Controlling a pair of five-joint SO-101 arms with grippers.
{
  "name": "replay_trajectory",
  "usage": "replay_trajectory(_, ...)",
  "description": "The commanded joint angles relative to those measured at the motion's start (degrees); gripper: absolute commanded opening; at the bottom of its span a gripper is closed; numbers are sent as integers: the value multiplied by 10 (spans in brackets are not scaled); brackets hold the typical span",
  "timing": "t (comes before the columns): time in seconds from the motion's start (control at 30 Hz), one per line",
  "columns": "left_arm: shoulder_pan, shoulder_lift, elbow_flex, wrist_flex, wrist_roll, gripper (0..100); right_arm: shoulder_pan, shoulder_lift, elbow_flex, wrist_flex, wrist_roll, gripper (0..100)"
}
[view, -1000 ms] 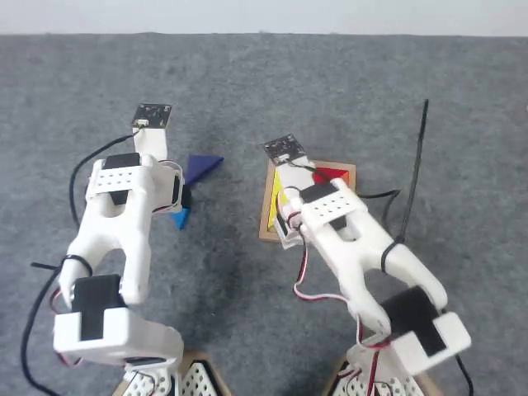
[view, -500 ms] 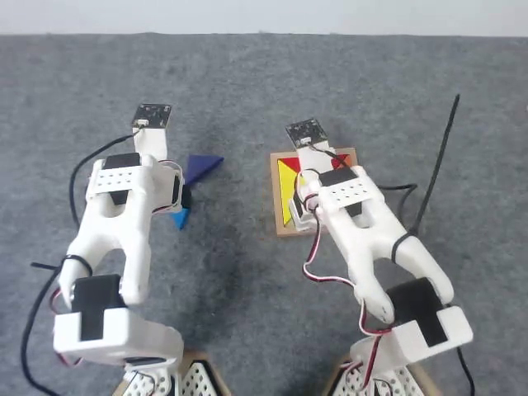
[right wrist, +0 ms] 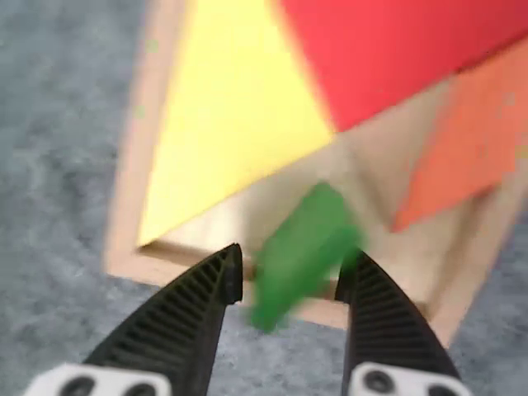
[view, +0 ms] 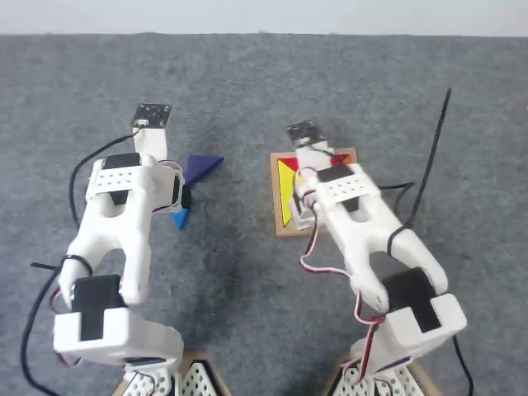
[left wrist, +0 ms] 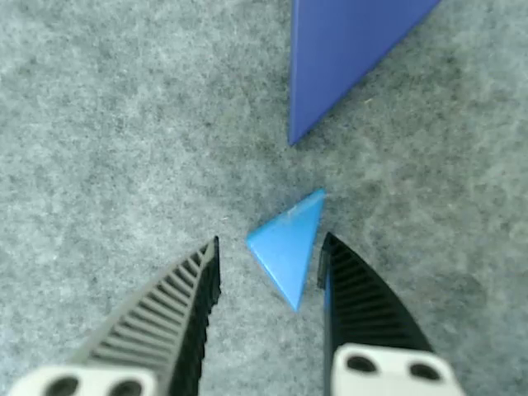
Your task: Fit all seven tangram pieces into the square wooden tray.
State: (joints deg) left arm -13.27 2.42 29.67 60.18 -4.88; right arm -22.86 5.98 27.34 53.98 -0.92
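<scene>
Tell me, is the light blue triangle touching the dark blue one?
Apart. The left wrist view shows bare grey mat between the light blue triangle and the dark blue triangle.

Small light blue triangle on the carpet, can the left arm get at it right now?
Probably yes. The left gripper hangs over the small light blue triangle, its jaws open on either side of it with nothing between. The dark blue triangle lies apart.

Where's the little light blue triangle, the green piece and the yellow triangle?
little light blue triangle (left wrist: 289, 252): left wrist view, middle of its top face.
green piece (right wrist: 301, 252): right wrist view, middle of the piece.
yellow triangle (right wrist: 235, 124): right wrist view, middle of its top face.
</scene>
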Motion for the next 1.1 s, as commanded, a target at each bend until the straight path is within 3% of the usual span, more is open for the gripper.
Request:
replay_trajectory(0.0,-2,-33,-7,-16,-6,192,35,-8,-33,-6,2,184)
replay_trajectory(0.53,0,-33,-7,-16,-6,192,13,-115,-32,11,-24,184)
replay_trajectory(0.87,-1,-33,-7,-16,-6,192,-14,-102,-14,-21,-25,184)
replay_trajectory(1.07,-1,-33,-7,-16,-6,192,35,-68,-19,-23,-23,184)
